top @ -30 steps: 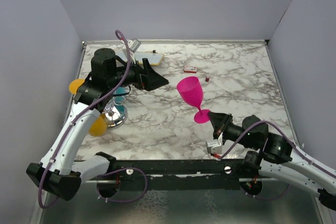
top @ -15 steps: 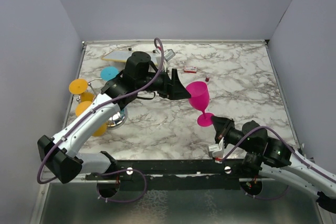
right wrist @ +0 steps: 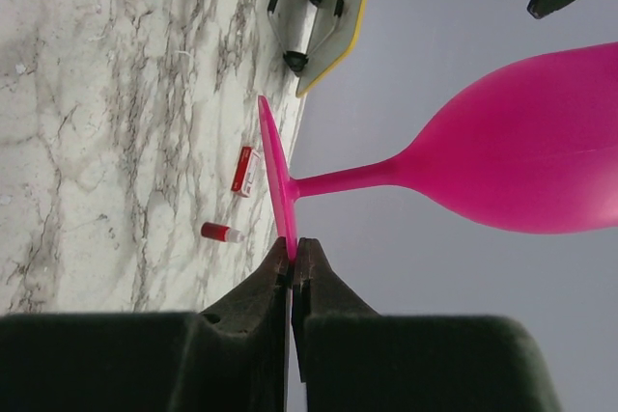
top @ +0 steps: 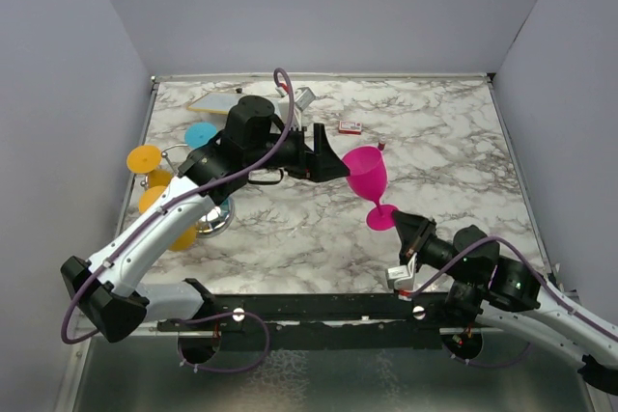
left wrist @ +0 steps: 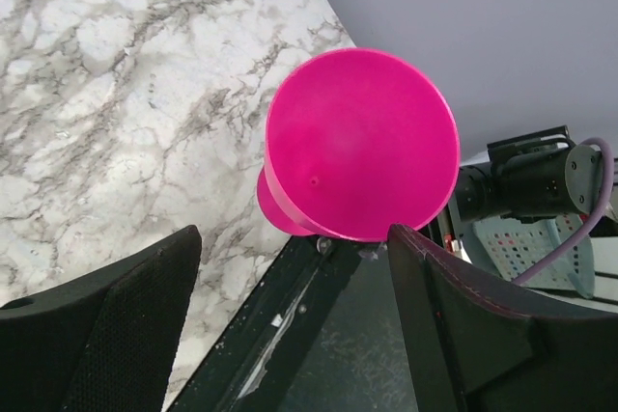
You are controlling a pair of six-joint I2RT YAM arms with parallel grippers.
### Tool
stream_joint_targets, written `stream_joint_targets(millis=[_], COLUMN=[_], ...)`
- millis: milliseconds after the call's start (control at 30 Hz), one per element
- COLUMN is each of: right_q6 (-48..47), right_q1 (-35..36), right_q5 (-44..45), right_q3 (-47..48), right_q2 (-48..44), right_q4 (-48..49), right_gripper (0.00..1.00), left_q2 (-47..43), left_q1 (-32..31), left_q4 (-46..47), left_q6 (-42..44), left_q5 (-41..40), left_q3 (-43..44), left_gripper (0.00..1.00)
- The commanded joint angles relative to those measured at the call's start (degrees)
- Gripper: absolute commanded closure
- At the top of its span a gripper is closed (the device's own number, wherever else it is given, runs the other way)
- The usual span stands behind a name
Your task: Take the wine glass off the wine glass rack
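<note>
The pink wine glass (top: 368, 174) is off the rack and tilted, its bowl leaning toward the left arm. My right gripper (top: 399, 227) is shut on the rim of its foot (right wrist: 275, 166), with the fingertips (right wrist: 293, 256) pinching the thin disc. My left gripper (top: 335, 167) is open beside the bowl; in the left wrist view the bowl's open mouth (left wrist: 359, 142) sits just ahead of the spread fingers (left wrist: 106, 325). The chrome wine glass rack (top: 214, 218) stands at the left and carries orange glasses (top: 144, 158) and a blue glass (top: 201, 135).
A small red box (top: 351, 126) and a little red bottle (top: 381, 145) lie on the marble behind the glass. A flat board with a yellow edge (top: 214, 101) lies at the back left. The black front rail (top: 319, 306) runs along the near edge.
My left arm has moved slightly right, closer to the pink glass's bowl. My right gripper has shifted the glass slightly right and nearer, still gripping its foot.
</note>
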Motion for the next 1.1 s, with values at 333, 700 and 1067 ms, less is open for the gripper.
stream_joint_targets(millis=[333,700,1067], right_q6=[-16.3,-18.8,-17.3], right_q1=[0.4,0.3,0.3], right_q5=[0.2,2.0,1.6], right_q3=[-0.2,-0.5,-0.4], right_q2=[-0.4,0.8,3.4], right_q4=[1.5,0.0,0.2], right_gripper=[0.99,0.99,0.96], left_q2=[-1.4,2.8,-0.9], left_q1=[-0.3,-1.1,-1.2], left_q4=[-1.7,-1.7,-5.1], left_q6=[-2.2,-2.5,-0.2], left_q5=[-5.3,-0.2,-3.0], left_q3=[1.4,0.4,-1.7], left_gripper=[0.30,0.45,0.87])
